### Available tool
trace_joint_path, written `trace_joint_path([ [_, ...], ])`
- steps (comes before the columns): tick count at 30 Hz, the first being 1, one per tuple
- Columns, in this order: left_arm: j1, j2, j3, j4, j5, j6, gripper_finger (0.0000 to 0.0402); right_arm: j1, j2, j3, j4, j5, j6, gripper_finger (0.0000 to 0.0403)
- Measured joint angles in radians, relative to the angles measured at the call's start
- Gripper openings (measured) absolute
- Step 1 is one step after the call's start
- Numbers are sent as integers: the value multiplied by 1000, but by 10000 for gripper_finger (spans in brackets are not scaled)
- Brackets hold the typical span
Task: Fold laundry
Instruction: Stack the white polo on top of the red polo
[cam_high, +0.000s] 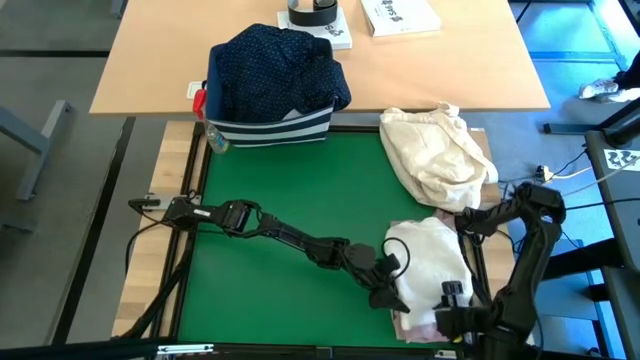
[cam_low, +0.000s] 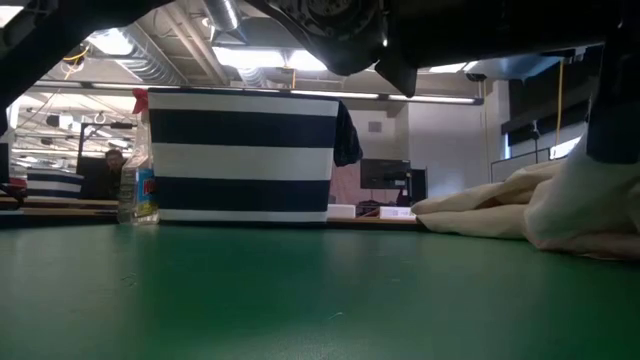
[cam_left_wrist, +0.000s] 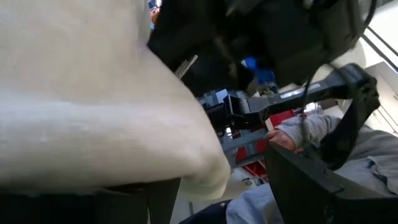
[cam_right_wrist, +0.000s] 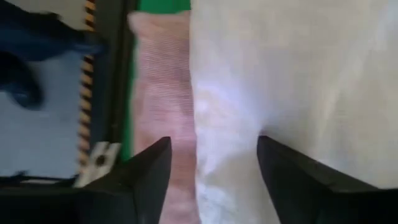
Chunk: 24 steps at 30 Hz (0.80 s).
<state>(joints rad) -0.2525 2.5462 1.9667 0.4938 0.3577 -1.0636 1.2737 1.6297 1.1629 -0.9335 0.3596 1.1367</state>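
The white shirt (cam_high: 432, 255) lies folded at the green mat's near right corner, on top of the pale pink top (cam_high: 412, 325), whose edge shows under it. My left gripper (cam_high: 392, 282) reaches across the mat to the shirt's left edge, fingers open. My right gripper (cam_high: 452, 300) stands open over the pile's near edge; its wrist view looks down on the white shirt (cam_right_wrist: 298, 74) and the pink top (cam_right_wrist: 161, 81). The navy white-dotted shirt (cam_high: 275, 65) is heaped in the striped bin (cam_high: 270, 128). The light grey jeans are out of view. My left gripper comes level from the table's left at the white shirt's left edge (cam_left_wrist: 186, 168). The cloth bulges against one finger (cam_left_wrist: 87, 202) while the other finger stands apart. The shirt lies on the pile. My right gripper's fingers straddle the pile's near edge; I cannot tell whether they touch it.
A cream-beige cloth bundle (cam_high: 440, 150) lies on the mat's far right. The navy striped bin (cam_low: 245, 150) stands at the far left edge with a bottle (cam_low: 135, 190) beside it. A person's hand (cam_left_wrist: 286, 134) shows beyond the table. Bare green mat (cam_high: 270, 190) spreads left and centre.
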Motion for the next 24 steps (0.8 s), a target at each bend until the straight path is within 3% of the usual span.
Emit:
trace_joint_path([
  [14, 5, 0, 0, 0, -1, 1, 219, -12, 240, 2, -75, 6, 15, 244],
  [18, 5, 0, 0, 0, 0, 2, 219, -11, 266, 5, -66, 1, 28, 201],
  [24, 5, 0, 0, 0, -1, 26, 219, -13, 269, 13, -124, -15, 65, 84],
])
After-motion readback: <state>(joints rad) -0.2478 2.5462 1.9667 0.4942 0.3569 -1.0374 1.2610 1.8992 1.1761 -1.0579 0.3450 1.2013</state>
